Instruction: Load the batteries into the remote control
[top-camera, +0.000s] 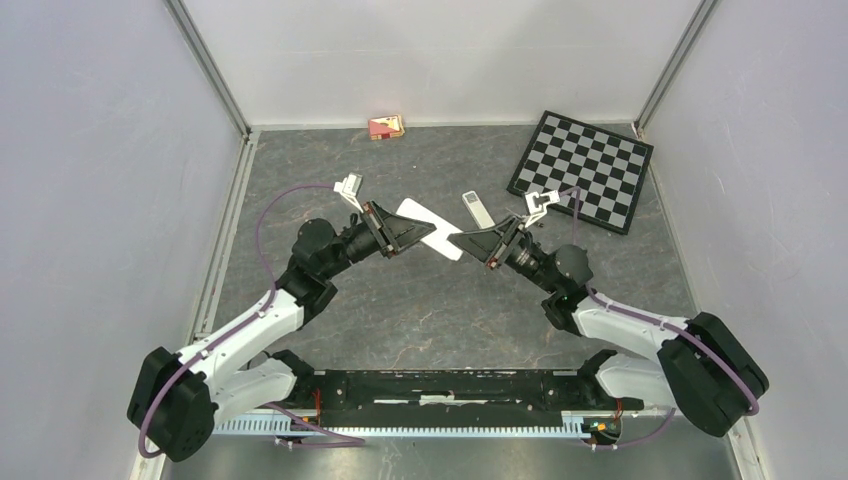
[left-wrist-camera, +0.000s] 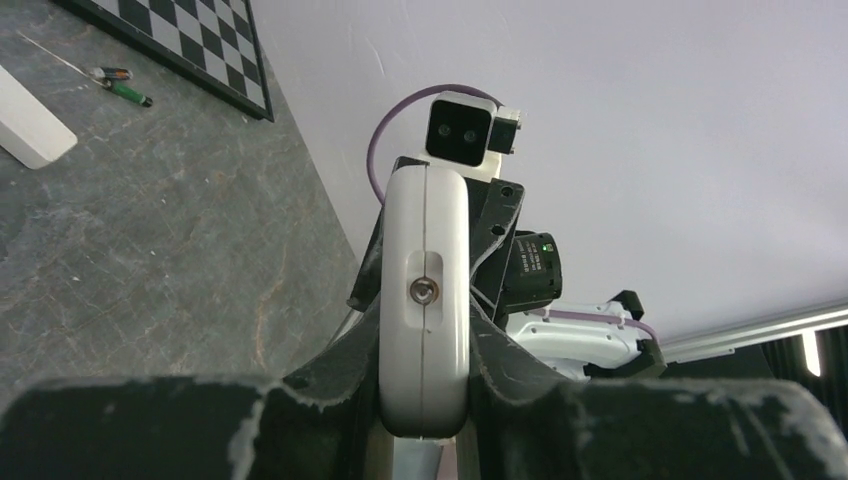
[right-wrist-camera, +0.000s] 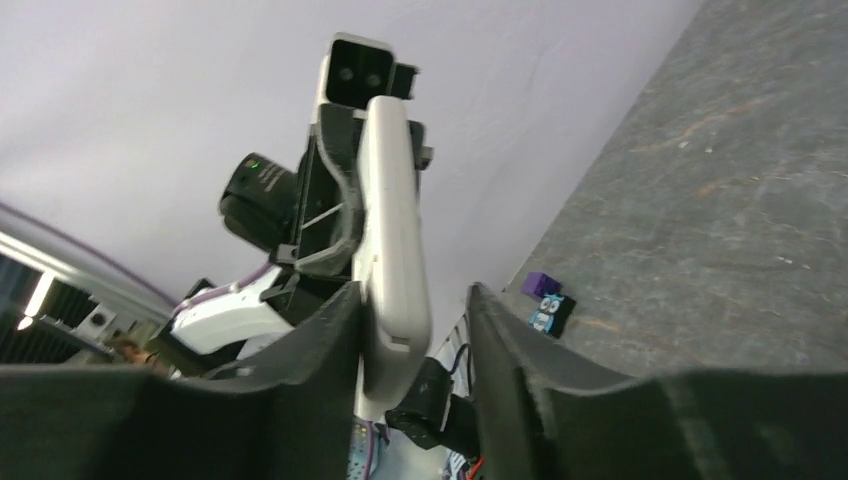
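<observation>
Grey stone-look tabletop shows bare room near us, with walls left, back and right; our left gripper is clenched on the white remote above mid-table; our right gripper brackets its other end, released, a gap showing at one finger; a battery and a screwdriver lie on the tabletop beside the chessboard; from overhead we cannot make them out.

White remote, dark marbled counter
The counter is dark grey with pale veining, and the walls are a pale lilac-grey. The chessboard has black and white checks inside a black border. The box is red and cream. The arms are white with black joints, and the cables are purple. The screwdriver handle is green and the battery is dark with an orange band.
</observation>
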